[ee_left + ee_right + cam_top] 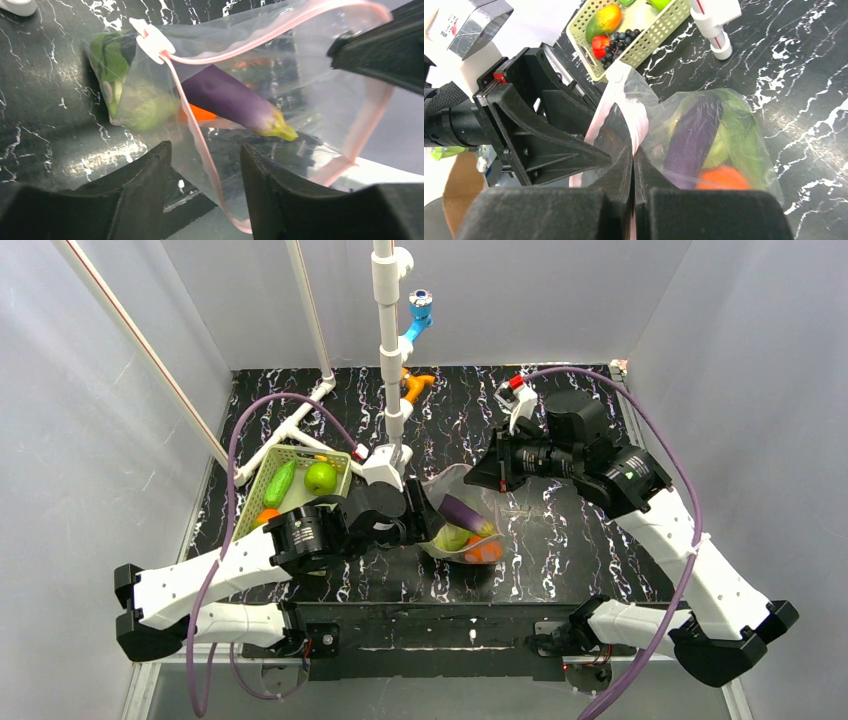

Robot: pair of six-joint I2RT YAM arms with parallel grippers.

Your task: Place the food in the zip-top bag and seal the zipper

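The zip-top bag (462, 515) lies at the centre of the top view, mouth open. A purple piece (225, 95), green fruits (140, 105) and an orange ball (197, 114) sit low against its closed end. In the left wrist view the zipper (200, 145) loops from the white slider (152, 40) at upper left down to the bottom centre, passing between the tips of the left gripper (205, 147). Its fingers (145, 185) stand apart on either side of the strip. The right gripper (634, 155) has its fingers pressed together on the opposite rim of the bag, at the bottom centre of its own view.

We judge the step to be taking hold of the near rim. To do it well, we bring the left fingers in squarely over the pink strip rather than the loose film. We hold the right pinch steady and pull gently, so the food stays settled. The basket (654, 40) at the top of the right wrist view holds more fruit, so we keep the mouth wide.
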